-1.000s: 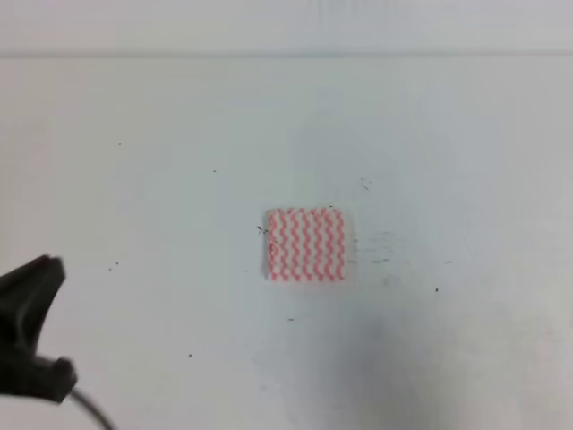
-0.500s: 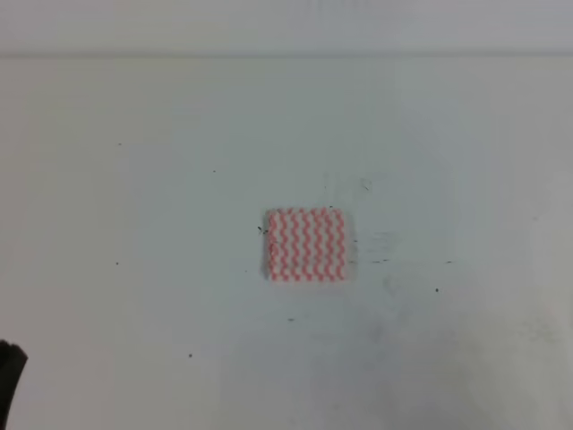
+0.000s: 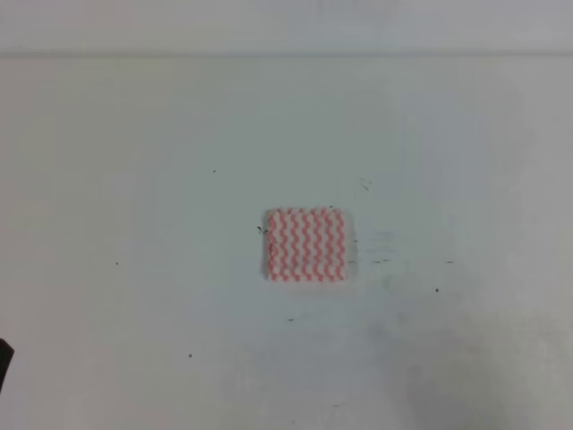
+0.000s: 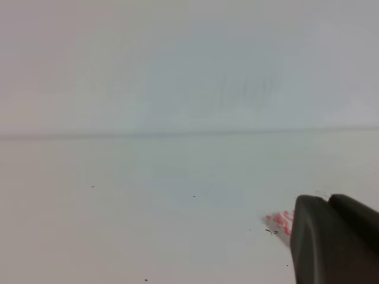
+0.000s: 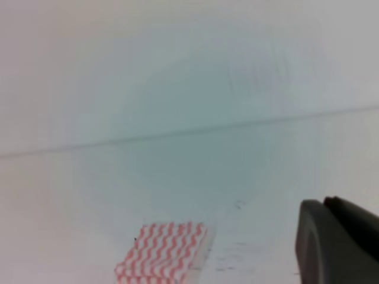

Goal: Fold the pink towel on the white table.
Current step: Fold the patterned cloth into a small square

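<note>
The pink towel (image 3: 305, 245) lies flat as a small, compact square with red-and-white zigzag stripes in the middle of the white table (image 3: 134, 179). Nothing touches it. In the left wrist view, a corner of the towel (image 4: 280, 220) peeks out beside one dark finger (image 4: 331, 239) at the lower right. The right wrist view shows the towel (image 5: 163, 258) at the bottom edge, well left of one dark finger (image 5: 337, 242). Only a single finger of each gripper shows, so the jaw gap is hidden. A dark sliver of the left arm (image 3: 3, 363) sits at the exterior view's left edge.
Small dark specks and scuff marks (image 3: 380, 251) dot the table to the right of the towel. The table's far edge (image 3: 286, 55) runs across the top of the exterior view.
The left arm has pulled back out of the lower-left corner of the exterior view, leaving only a sliver. The towel has not moved.
</note>
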{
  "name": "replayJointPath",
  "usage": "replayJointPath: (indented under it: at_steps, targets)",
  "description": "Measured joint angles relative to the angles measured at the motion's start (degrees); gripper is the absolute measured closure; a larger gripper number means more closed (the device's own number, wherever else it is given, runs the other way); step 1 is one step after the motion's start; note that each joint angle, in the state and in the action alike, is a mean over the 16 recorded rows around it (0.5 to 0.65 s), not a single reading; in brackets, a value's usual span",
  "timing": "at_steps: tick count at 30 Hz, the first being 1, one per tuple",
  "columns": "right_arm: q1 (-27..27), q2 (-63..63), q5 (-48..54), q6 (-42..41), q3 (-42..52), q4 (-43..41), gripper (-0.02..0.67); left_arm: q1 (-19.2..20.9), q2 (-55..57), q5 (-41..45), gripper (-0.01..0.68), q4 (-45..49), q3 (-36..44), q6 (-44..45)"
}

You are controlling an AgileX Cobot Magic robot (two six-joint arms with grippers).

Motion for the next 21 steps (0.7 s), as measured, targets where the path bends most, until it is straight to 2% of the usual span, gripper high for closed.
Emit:
replayJointPath:
  at_steps: [13,21]
  targets:
    - [-0.2,-0.6,0.6,0.0,0.9,-2.7,0.667,0.0,-0.2,0.0,0.677,-0.1,-0.1,0.0]
    - [-4.4,-3.9,-1.5,0.0,2.9,-6.6,0.667,0.0,-0.2,0.1,0.677,-0.1,-0.1,0.0]
